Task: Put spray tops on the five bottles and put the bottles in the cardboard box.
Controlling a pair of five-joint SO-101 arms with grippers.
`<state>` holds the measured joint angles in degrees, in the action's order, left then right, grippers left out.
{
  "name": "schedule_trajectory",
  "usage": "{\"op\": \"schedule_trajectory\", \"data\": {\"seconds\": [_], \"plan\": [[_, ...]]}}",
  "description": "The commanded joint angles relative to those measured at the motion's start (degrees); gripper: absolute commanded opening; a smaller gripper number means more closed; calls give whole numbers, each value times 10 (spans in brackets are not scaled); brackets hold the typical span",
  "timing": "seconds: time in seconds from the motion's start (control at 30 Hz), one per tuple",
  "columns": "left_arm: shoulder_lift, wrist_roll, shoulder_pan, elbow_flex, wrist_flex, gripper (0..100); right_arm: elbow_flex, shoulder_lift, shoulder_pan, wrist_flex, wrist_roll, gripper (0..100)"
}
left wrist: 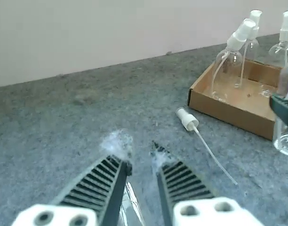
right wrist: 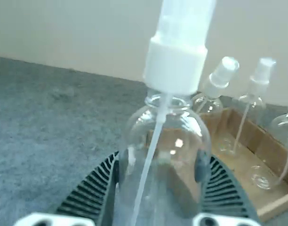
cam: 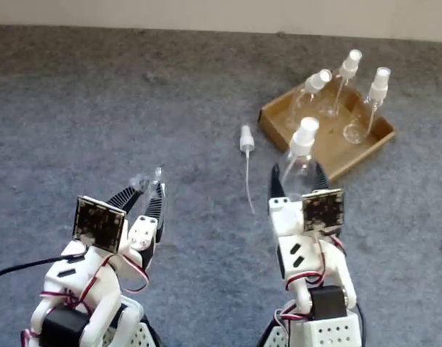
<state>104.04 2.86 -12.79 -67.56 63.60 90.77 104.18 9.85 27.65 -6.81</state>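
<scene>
Grey, felt-like covering right across the table (cam: 91,101). The cardboard box (cam: 273,123) sits flat on it, turned at an angle to the table's edges. Just beside the box, off its outer corner, one loose spray top (cam: 246,141) lies on its side. The white head is the end nearest the box, and the thin tube trails away from it over bare felt.

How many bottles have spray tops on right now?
4: three bottles in the cardboard box, one bottle in the right gripper. The bare bottle near the left gripper has none.
</scene>
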Motion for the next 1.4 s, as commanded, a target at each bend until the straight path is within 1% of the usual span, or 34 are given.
{"op": "schedule_trajectory", "data": {"seconds": [0.0, 0.17, 0.43, 0.57, 0.67, 0.77, 0.87, 0.93, 1.13, 1.3, 1.37], "plan": [[7, -4, 8, -22, -3, 17, -83, 11, -44, 13, -1, 166], [7, -4, 7, -61, -2, 17, -153, 10, -82, 64, -1, 167], [7, -4, 6, -94, 0, 17, -198, 10, -145, 62, -1, 169], [7, -4, 6, -106, -3, 17, -222, 2, -157, 62, -1, 170], [7, -3, 4, -109, -3, 17, -244, -38, -154, 62, -1, 170], [7, -3, -33, -109, 1, 17, -253, -88, -146, 58, 9, 170], [7, -3, -80, -117, -1, 17, -253, -125, -110, 16, 56, 170], [7, -4, -100, -133, -3, 17, -253, -146, -80, -4, 69, 170], [7, -4, -112, -142, -4, 21, -249, -180, 44, -11, 69, 170], [7, -4, -113, -147, -41, 21, -249, -185, 150, -12, 71, 170], [7, -4, -132, -147, -43, 21, -249, -185, 194, -12, 71, 170]]}}
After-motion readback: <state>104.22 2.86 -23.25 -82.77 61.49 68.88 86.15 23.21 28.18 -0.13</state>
